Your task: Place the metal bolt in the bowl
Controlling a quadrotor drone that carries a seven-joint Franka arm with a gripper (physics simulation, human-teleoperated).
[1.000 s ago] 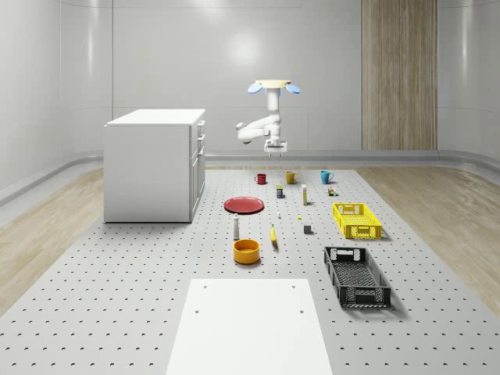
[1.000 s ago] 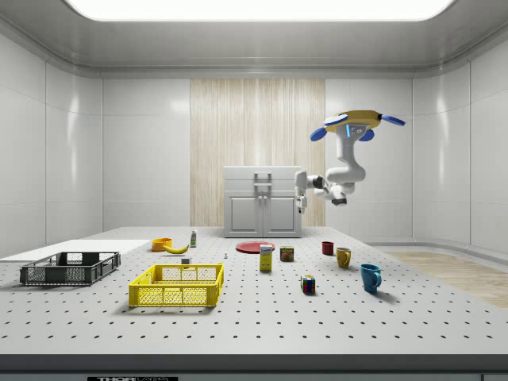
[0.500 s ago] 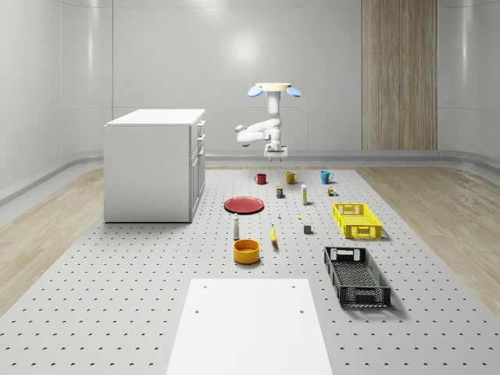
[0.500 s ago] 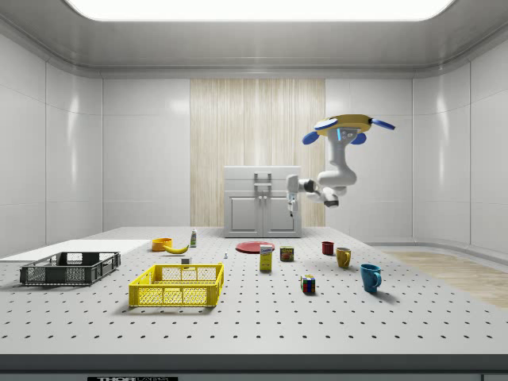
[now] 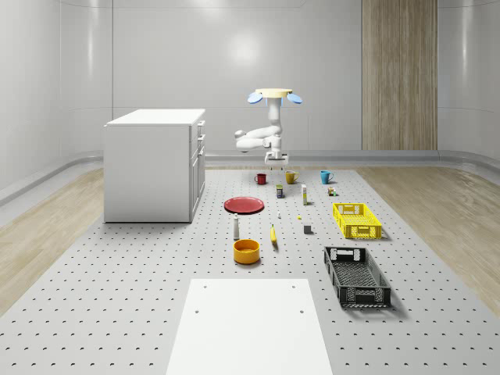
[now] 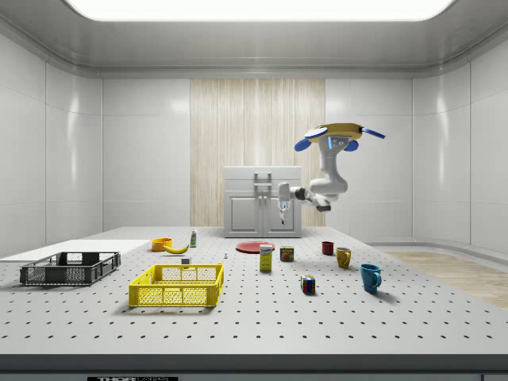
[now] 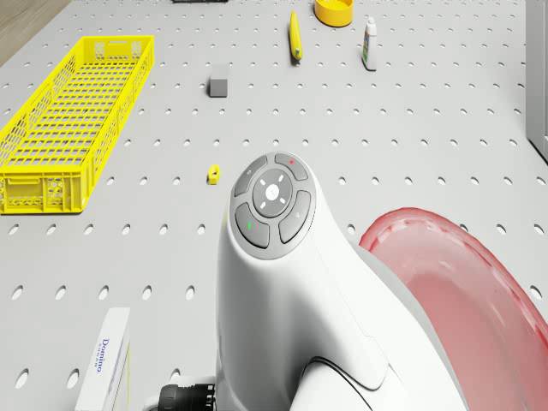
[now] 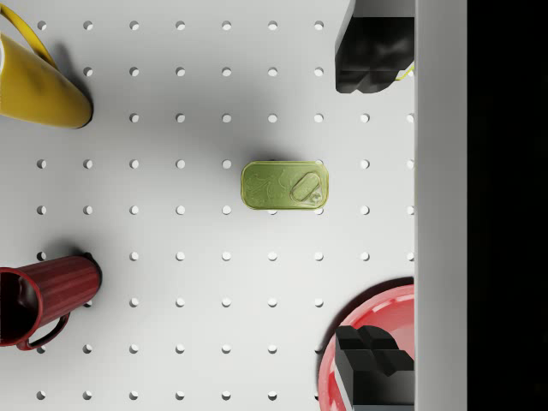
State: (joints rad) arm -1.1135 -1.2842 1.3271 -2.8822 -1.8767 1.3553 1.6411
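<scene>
Nothing is done yet: drone [image 5: 273,94] hovers over the worktop's [image 5: 141,312] far end, tool [image 8: 374,214] spread, empty, above a can [image 8: 284,185]. The likely bolt [image 7: 214,175] lies untouched at the bowl's [image 5: 246,250] two o'clock in the whole-scene view.

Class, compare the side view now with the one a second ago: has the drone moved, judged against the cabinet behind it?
Yes. In the side view the drone has shifted toward the view's left and lower, closer to the cabinet, hovering above the table.

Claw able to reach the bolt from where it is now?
Probably not yet. The claw hangs open, high over the green tin, below the hovering drone; the bolt lies apart on the table. Nothing covers it, so flying closer should do.
</scene>
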